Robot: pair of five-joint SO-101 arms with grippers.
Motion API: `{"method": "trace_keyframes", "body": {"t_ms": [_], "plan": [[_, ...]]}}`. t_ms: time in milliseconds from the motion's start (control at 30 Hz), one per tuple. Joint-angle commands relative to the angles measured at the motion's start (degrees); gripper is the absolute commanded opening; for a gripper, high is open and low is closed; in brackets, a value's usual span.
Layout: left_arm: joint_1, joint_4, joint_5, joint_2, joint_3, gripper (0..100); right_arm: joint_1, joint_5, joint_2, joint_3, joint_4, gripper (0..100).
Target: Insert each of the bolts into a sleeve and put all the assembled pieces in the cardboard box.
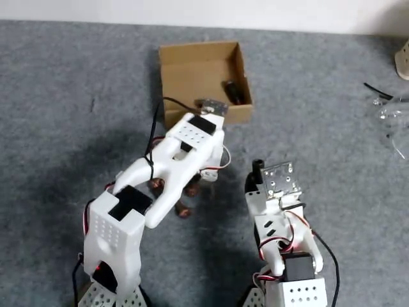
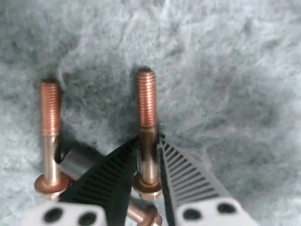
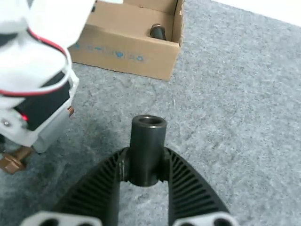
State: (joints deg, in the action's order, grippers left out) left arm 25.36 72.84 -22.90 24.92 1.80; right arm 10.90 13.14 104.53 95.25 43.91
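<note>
Left gripper (image 2: pixel 148 155): fingers pinched on bolt (image 2: pixel 146 103) shank, bolt lying just short of box (image 1: pixel 192 77). Right gripper (image 3: pixel 145 165): clamped round sleeve (image 3: pixel 147 141), bore up, farther from box. Lift clear of neighbour bolt (image 2: pixel 49 122); align thread with bore.

Lab workbench, grey felt tabletop (image 1: pixel 57 96), loose wires (image 1: pixel 377 91) at edge

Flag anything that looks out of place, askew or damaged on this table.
Nothing in the task looks wrong: the right gripper holds a sleeve upright, bolts lie intact on the carpet, and the cardboard box stands upright. The one oddity: stray clear plastic and wire off to one side.
</note>
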Motion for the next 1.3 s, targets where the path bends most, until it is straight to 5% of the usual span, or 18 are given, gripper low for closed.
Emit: {"method": "trace_keyframes", "body": {"t_ms": [0, 500, 900, 1100, 1267], "plan": [[0.31, 0.70, 0.00, -0.75, -2.59, 1, -0.75, -0.26, 0.75, 0.31, -2.24, 0.5], [-1.45, 0.62, 5.19, -11.82, 1.10, 1, -0.75, -0.26, 0.75, 0.31, -2.24, 0.5], [-11.56, 0.70, 5.98, -34.07, 13.67, 1, -0.57, -0.26, 0.75, 0.40, -2.33, 0.5], [-17.89, 0.70, 26.02, -44.70, 24.75, 1, -0.57, -0.18, 0.75, 0.40, -2.33, 0.5], [-28.79, 0.26, 57.76, -52.00, 36.97, 1, -0.57, -0.18, 0.75, 0.40, -2.33, 0.5]]}}
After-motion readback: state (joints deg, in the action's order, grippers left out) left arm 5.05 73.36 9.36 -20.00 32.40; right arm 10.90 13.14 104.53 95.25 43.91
